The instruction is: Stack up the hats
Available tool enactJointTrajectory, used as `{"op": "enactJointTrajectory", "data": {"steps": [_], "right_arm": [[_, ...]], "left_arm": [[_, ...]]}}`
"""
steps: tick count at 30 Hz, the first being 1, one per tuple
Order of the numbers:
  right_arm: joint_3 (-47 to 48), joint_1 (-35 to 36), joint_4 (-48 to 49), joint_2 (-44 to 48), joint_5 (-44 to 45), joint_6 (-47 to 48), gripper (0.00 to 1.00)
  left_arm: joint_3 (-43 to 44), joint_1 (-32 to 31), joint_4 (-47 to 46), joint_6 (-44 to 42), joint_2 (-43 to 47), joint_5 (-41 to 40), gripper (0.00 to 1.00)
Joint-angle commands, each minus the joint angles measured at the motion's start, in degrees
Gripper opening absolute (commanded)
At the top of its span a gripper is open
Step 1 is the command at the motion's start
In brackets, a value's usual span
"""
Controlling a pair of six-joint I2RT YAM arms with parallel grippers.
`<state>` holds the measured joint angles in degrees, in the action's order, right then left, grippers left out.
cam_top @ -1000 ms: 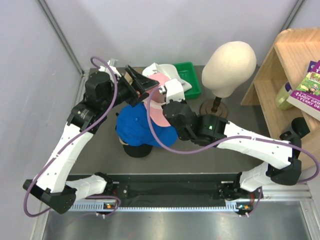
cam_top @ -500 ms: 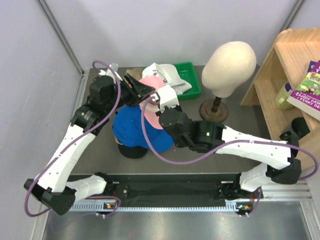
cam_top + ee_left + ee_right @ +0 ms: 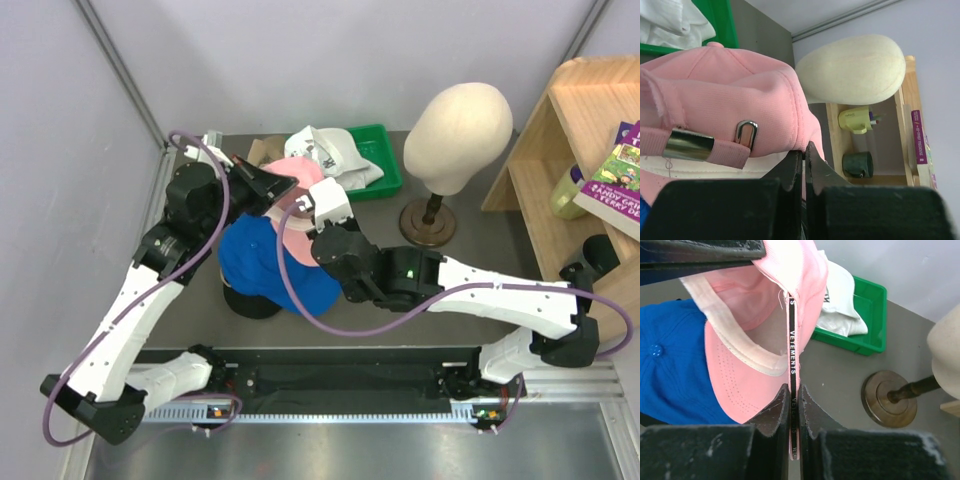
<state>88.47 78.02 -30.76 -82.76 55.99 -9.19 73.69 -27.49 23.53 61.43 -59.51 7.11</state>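
Observation:
A pink hat (image 3: 300,178) hangs on its side above a blue hat (image 3: 262,266), which rests on a black hat (image 3: 248,302). My left gripper (image 3: 283,187) is shut on the pink hat's (image 3: 730,95) back rim beside its metal buckle (image 3: 747,134). My right gripper (image 3: 795,396) is shut on the pink hat's (image 3: 740,375) edge, pinching its black lettered band (image 3: 792,340). The blue hat (image 3: 670,370) lies below at the left. A white hat (image 3: 330,150) lies in the green tray (image 3: 385,172). A brown hat (image 3: 262,151) peeks out behind the left gripper.
A cream mannequin head (image 3: 458,130) on a round wooden base (image 3: 428,220) stands at the back right. A wooden shelf (image 3: 560,140) with books (image 3: 615,175) and cups fills the right edge. A grey wall runs along the left side.
My left gripper has closed on the pink hat's back rim. Both arms and the pink hat have shifted left, and the blue hat below has moved left too.

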Motion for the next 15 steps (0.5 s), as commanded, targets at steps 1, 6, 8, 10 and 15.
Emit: {"op": "enactJointTrajectory", "data": {"steps": [1,6,8,10,15], "right_arm": [[-0.1,1.4,-3.8,2.1,5.7,-3.4,0.0],[1.4,1.5,-10.6,2.4,18.2,-5.1,0.0],[1.5,1.6,-12.1,2.8,21.6,-4.8,0.0],[1.0,1.9,-12.2,2.8,23.1,-3.0,0.0],[-1.8,5.9,-5.8,1.4,27.1,4.2,0.0]], "left_arm": [[0.1,0.3,-8.9,-2.3,-1.7,2.5,0.0],[3.6,0.2,-10.4,-5.9,-6.1,11.2,0.0],[4.1,0.3,-9.4,-9.1,-6.4,11.6,0.0],[5.4,0.6,-6.8,-12.6,-6.4,11.3,0.0],[5.2,1.6,3.8,-17.7,-3.6,8.4,0.0]]}}
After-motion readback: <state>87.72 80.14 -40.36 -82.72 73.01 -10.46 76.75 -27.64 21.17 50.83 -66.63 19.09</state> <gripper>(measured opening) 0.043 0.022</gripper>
